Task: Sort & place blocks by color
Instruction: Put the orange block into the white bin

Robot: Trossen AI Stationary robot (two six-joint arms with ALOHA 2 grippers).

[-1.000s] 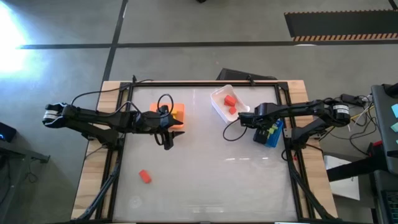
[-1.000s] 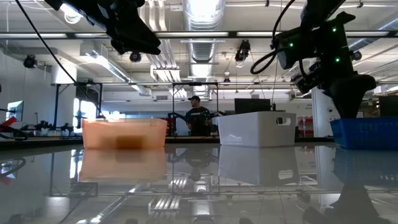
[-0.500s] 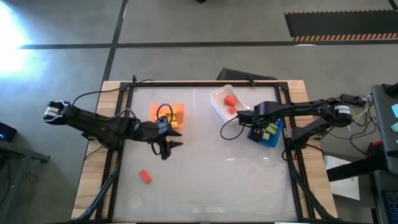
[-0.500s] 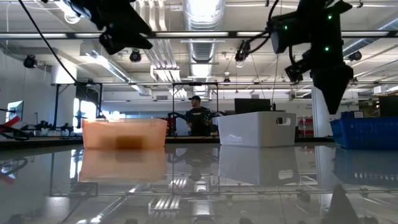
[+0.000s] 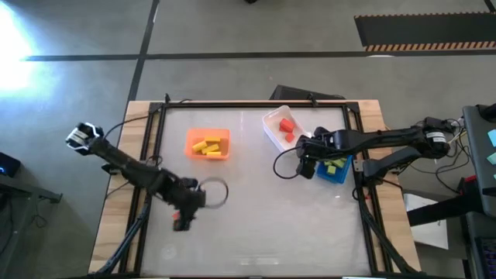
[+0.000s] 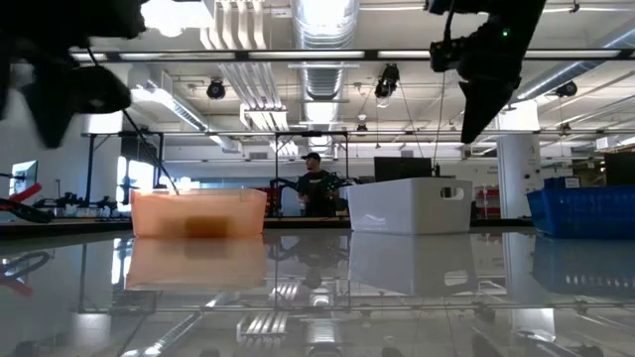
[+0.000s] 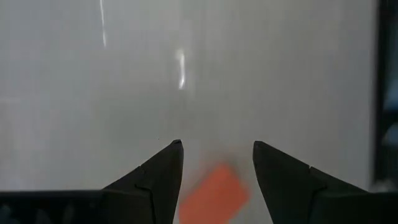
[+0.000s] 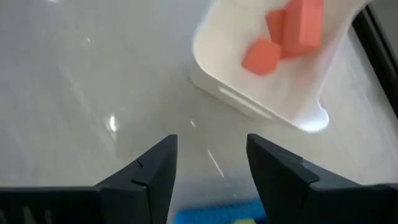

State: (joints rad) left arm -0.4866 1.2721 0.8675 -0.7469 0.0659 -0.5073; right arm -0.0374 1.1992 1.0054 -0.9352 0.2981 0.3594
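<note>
Our left gripper (image 7: 217, 163) hangs low over the near-left part of the table (image 5: 263, 225), fingers spread and empty, with the last loose red block (image 7: 214, 194) lying flat on the glossy surface right between and just below the tips. In the high view the gripper (image 5: 183, 222) covers most of that block. Our right gripper (image 8: 208, 155) is also spread and holds nothing; it sits beside the blue bin (image 5: 338, 172) and the white bin (image 8: 261, 99), where three red blocks (image 8: 286, 34) already lie. The orange bin (image 5: 208, 144) holds the yellow blocks (image 5: 207, 145), the blue bin the green ones (image 5: 335, 165).

We judge the loose block light, rigid and smooth-sided, so a modest squeeze should do. It lies skewed to our fingers, so we would turn the wrist to meet its two long flat faces near the middle; a corner pinch could let it skid away on the slick tabletop.
</note>
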